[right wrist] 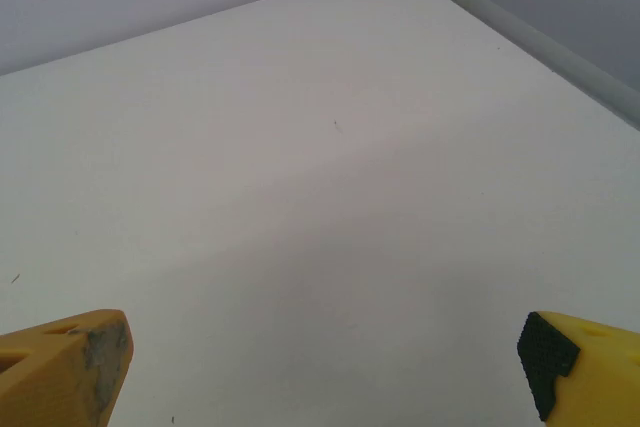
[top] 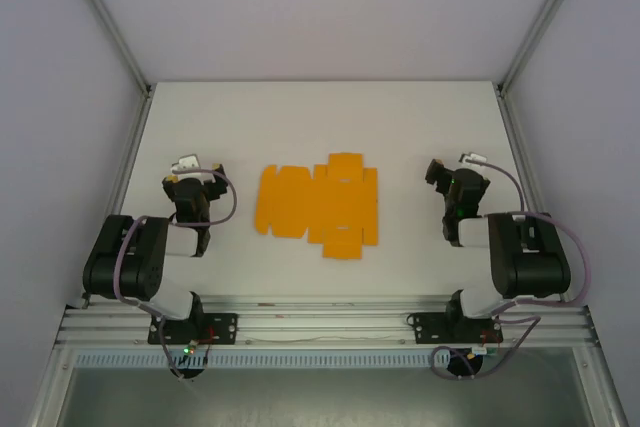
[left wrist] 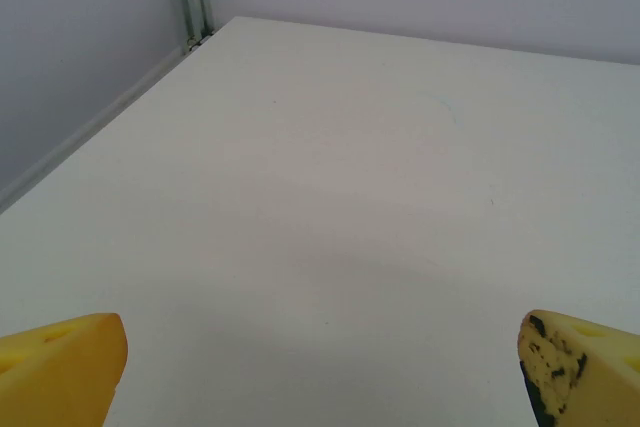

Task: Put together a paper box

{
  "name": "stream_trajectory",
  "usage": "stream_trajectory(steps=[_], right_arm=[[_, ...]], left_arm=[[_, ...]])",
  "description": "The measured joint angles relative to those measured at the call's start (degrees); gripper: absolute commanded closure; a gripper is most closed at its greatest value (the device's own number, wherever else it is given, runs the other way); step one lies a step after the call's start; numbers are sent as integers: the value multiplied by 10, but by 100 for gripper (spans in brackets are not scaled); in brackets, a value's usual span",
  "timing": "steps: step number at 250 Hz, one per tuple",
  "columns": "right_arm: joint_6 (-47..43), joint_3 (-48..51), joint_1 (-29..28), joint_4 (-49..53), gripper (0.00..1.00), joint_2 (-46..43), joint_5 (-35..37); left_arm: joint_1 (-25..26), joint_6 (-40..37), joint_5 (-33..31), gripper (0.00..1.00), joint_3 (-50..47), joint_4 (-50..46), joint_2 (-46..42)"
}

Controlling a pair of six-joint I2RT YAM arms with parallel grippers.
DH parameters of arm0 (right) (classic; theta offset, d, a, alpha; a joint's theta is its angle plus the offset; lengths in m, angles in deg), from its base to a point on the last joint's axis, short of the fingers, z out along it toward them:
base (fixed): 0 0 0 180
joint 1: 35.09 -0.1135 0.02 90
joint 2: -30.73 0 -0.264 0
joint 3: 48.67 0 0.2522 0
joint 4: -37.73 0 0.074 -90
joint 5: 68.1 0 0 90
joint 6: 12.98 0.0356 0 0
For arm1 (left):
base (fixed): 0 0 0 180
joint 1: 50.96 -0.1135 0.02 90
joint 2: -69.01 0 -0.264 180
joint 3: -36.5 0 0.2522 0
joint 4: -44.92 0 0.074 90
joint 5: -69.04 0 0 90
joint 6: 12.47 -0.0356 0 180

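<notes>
The paper box [top: 318,205] lies as a flat orange-yellow die-cut sheet with flaps in the middle of the white table, seen from the top camera. My left gripper [top: 190,185] rests folded back to the left of the sheet, well apart from it. My right gripper [top: 448,187] sits to the sheet's right, also apart. In the left wrist view the left gripper [left wrist: 320,372] is open, its yellow fingertips [left wrist: 60,367] wide apart over bare table. In the right wrist view the right gripper [right wrist: 325,367] stands open too, with yellow fingertips [right wrist: 70,362] spread and nothing between them.
The white table [top: 320,117] is bounded by grey walls and metal corner posts [top: 110,27] at the back left and right. An aluminium rail [top: 320,322] with both arm bases runs along the near edge.
</notes>
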Motion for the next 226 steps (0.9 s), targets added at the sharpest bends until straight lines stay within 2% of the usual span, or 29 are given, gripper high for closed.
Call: stream_trajectory(steps=[189,226], right_arm=[[0,0,0,0,0,0,0],[0,-14,0,59,0,-28,0]], left_arm=[[0,0,0,0,0,0,0],[0,0,0,0,9,-30,-10]])
